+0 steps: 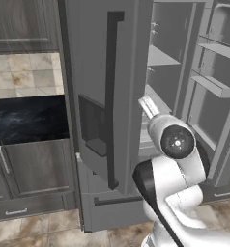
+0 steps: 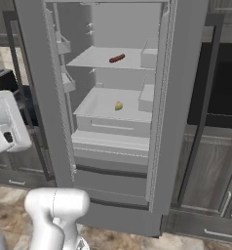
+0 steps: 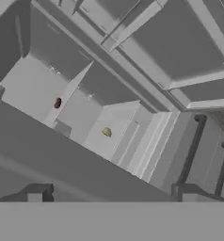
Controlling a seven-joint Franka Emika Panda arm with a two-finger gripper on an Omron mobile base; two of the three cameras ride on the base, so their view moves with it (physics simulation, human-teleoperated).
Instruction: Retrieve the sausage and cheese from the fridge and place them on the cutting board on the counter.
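Note:
The grey fridge [image 2: 183,97] stands with both doors swung open. On its upper shelf lies the dark red-brown sausage [image 2: 117,58], seen small in the hand view too [image 3: 57,102]. One shelf lower sits the yellow cheese [image 2: 118,105], also in the hand view [image 3: 106,132]. My gripper [image 3: 112,195] is open, its two dark fingertips [image 3: 37,193] wide apart with nothing between them. It hangs well back from the shelves, pointing into the fridge. The cutting board is out of view. The black counter [image 1: 30,118] lies left of the fridge.
The fridge's open left door with long dark handle [image 1: 112,96] and dispenser panel [image 1: 93,125] stands left of my arm. The other door's bins [image 1: 213,82] jut out at the right. Drawers [image 2: 113,129] sit under the cheese shelf. A dark appliance [image 2: 1,78] stands on the counter.

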